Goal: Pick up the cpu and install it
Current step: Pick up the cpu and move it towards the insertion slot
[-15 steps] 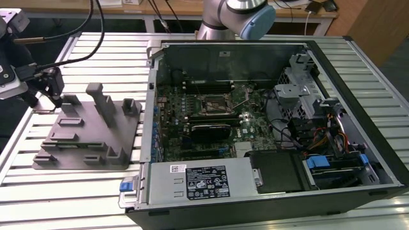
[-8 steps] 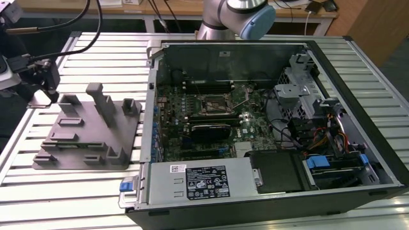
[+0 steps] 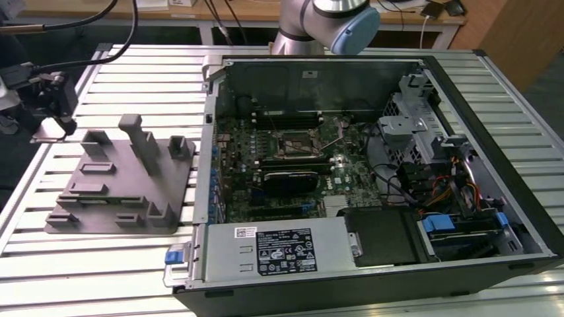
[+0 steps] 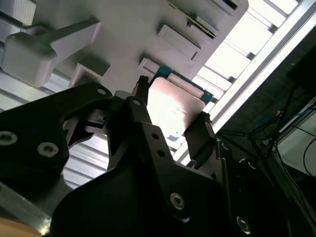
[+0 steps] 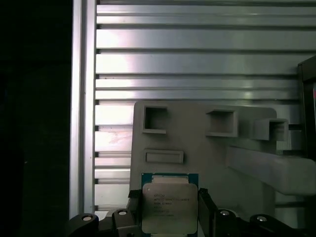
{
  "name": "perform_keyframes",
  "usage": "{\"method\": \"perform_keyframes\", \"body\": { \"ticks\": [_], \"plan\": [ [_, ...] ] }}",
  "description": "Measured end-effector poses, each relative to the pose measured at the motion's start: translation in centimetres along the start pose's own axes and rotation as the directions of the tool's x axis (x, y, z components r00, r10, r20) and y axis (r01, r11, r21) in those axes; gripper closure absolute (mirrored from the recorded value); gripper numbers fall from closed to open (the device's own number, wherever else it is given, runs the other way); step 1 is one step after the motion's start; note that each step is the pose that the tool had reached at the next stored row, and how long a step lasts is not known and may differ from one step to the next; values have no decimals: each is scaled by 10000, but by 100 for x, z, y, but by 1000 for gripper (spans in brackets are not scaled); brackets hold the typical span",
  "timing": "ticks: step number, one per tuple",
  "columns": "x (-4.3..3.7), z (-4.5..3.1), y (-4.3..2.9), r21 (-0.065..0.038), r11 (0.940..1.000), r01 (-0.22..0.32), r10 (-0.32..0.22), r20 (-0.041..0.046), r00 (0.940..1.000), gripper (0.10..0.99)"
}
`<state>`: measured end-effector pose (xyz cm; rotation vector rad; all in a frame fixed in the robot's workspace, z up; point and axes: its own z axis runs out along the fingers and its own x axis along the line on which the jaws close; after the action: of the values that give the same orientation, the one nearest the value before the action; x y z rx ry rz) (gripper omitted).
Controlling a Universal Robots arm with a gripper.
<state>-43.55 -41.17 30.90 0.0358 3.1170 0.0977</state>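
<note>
The gripper's [image 5: 169, 217] jaws pinch the cpu [image 5: 168, 205] by two sides, over the edge of the grey tray [image 5: 212, 143] on the counter [image 5: 187, 59]. I think it needs a flat, gentle hold so it cannot slip.

— What hems in the black pincer [image 4: 172, 101], clamped on the silvery square cpu [image 5: 169, 210]?
— It hangs at the edge of the grey moulded plastic fixture tray [image 3: 110, 198]. A tall upright post [image 3: 132, 129] and low hollow blocks [image 5: 220, 122] rise from that tray.
— Free room?
— The ribbed aluminium desk [image 3: 132, 72] lies bare beyond the tray. Just beside the tray, the open black computer case [image 3: 370, 294] walls in the socket [image 3: 295, 142]. Black cables [image 3: 401, 185] and a grey drive cage [image 3: 410, 125] crowd near it.
</note>
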Motion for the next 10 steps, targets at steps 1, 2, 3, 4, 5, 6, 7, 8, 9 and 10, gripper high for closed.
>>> {"method": "perform_keyframes", "body": {
  "ticks": [1,2,3,4,5,6,7,8,9,10],
  "plan": [
    [0,-18,1,1,10000,0,0,-1,10000,541],
    [-1,-37,3,0,10000,0,0,-1,10000,541],
    [-1,-57,4,0,10000,0,0,0,10000,541],
    [-2,-78,5,0,10000,0,0,0,10000,541],
    [-2,-100,7,0,10000,0,0,-1,10000,541],
    [-3,-121,8,-1,10000,0,0,0,10000,541],
    [-3,-141,9,0,10000,0,0,-1,10000,541],
    [-4,-161,10,0,10000,0,0,-1,10000,541],
    [-4,-178,11,0,10000,0,0,-1,10000,541],
    [-4,-192,12,0,10000,0,0,-1,10000,541]
  ]
}}
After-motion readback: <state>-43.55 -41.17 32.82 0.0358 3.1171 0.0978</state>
